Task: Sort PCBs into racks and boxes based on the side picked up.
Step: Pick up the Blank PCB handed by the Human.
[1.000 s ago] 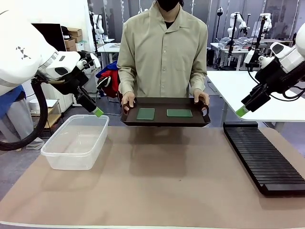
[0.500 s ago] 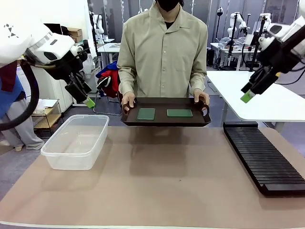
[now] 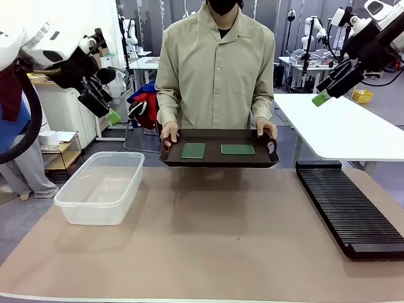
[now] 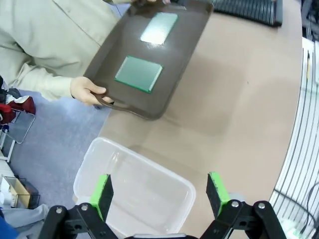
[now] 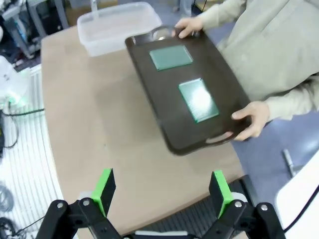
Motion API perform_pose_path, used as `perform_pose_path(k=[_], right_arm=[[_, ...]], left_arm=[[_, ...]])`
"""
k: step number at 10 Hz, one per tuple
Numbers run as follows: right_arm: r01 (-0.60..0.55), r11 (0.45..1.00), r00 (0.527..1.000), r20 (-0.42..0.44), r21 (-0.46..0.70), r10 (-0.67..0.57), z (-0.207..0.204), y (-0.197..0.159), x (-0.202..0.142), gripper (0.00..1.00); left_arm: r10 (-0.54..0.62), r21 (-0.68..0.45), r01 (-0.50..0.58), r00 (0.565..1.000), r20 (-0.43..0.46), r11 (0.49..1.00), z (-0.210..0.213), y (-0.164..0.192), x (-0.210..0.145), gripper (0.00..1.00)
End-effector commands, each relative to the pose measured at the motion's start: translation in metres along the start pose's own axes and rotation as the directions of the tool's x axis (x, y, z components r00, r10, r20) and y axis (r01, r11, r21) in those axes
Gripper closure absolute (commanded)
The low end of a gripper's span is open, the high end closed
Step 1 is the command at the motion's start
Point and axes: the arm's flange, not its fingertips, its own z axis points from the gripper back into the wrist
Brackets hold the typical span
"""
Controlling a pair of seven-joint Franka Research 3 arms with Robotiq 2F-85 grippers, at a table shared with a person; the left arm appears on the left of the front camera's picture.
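Note:
A person at the far side of the table holds a dark brown tray (image 3: 168, 159) by both handles. On it two green PCBs (image 3: 193, 150) (image 3: 238, 149) lie flat side by side; they show too as PCBs (image 4: 139, 73) (image 4: 159, 28) and PCBs (image 5: 171, 57) (image 5: 198, 99). My left gripper (image 3: 113, 116) (image 4: 160, 191) hangs open high above the clear box (image 3: 101, 186) (image 4: 99, 159). Up at the right, my right gripper (image 3: 320, 98) (image 5: 163, 186) is open and empty, well above the black rack (image 3: 350, 208).
The person's hands (image 3: 169, 132) (image 3: 267, 131) grip the tray's ends. A white table (image 3: 341, 129) stands behind the rack. The brown tabletop (image 3: 221, 233) between box and rack is bare. The clear box (image 5: 117, 25) sits beyond the tray in the right wrist view.
Both arms have risen and drawn back outward, the left gripper up and left, the right gripper up. The tray and the boards stay where they were.

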Motion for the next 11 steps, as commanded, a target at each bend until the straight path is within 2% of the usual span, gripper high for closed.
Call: perform_pose_path(k=[1,3,4,5,11], right_arm=[[-0.032,0.999,0.993,0.115,-0.008,0.032,-0.005,-0.002,-0.021,0.0],[-0.019,1.0,0.992,0.128,-0.018,0.021,0.003,-0.006,-0.027,0.0],[-0.042,0.999,0.993,0.107,-0.027,0.045,0.002,0.0,-0.026,0.0],[-0.008,1.0,0.995,0.098,-0.019,0.01,0.001,-0.008,-0.02,0.0],[-0.008,1.0,0.995,0.098,-0.019,0.01,0.001,-0.008,-0.02,0.0]], left_arm=[[0.072,0.002,-0.073,0.992,0.104,0.997,-0.006,-0.007,-0.013,0.0],[0.105,0.001,-0.106,0.985,0.134,0.994,-0.008,-0.004,-0.019,0.0],[0.159,0.043,-0.163,0.983,0.093,0.986,-0.021,-0.003,-0.016,0.0],[0.089,0.007,-0.09,0.992,0.088,0.996,0.0,0.001,-0.015,0.0],[0.089,0.007,-0.09,0.992,0.088,0.996,0.0,0.001,-0.015,0.0]])
